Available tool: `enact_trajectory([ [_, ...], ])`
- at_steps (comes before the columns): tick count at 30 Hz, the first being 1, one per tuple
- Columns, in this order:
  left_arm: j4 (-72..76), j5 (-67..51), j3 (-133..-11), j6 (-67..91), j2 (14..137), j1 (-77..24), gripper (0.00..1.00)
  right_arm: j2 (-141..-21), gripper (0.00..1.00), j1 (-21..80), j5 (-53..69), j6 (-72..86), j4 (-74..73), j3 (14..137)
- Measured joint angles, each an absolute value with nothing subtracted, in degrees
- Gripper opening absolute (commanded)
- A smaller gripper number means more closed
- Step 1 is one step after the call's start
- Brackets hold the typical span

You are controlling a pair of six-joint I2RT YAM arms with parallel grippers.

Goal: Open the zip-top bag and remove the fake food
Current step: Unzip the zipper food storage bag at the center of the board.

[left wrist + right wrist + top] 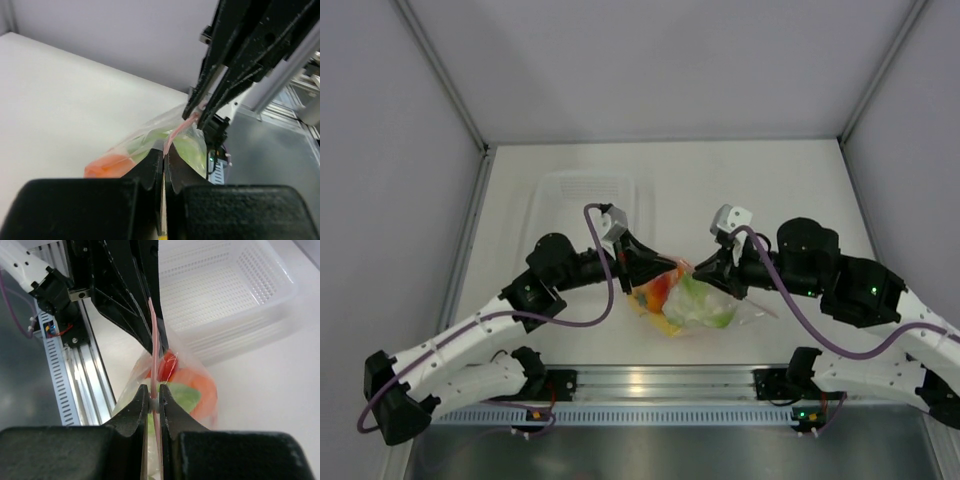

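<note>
The zip-top bag (688,300) hangs between my two grippers near the table's front middle, its pink zip strip (155,335) stretched taut from one to the other. My left gripper (164,156) is shut on one end of that strip. The right gripper (154,396) is shut on the strip's other end. In the top view the left gripper (655,272) and right gripper (708,274) face each other, a short gap apart. Fake food fills the bag: a red piece (168,365), an orange piece (107,165) and a green one (189,147).
A clear perforated tray (570,195) lies behind the left arm, also in the right wrist view (225,285). An aluminium rail (650,385) runs along the near edge. Grey walls enclose the table on three sides.
</note>
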State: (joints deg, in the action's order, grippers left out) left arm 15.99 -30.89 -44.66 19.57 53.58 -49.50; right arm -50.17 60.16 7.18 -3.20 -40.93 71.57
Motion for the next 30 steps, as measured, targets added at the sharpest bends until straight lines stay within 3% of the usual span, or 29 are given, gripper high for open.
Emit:
enact_trajectory([
  [12,15.0,-8.6,-44.3,25.8,55.9,-49.6,0.00,-48.1,0.00,59.8,-2.4,-1.0,-47.9,70.1],
  [30,16.1,11.4,-46.8,34.9,65.0,-49.0,0.00,-45.9,0.00,59.8,-8.8,8.0,-61.4,70.2],
])
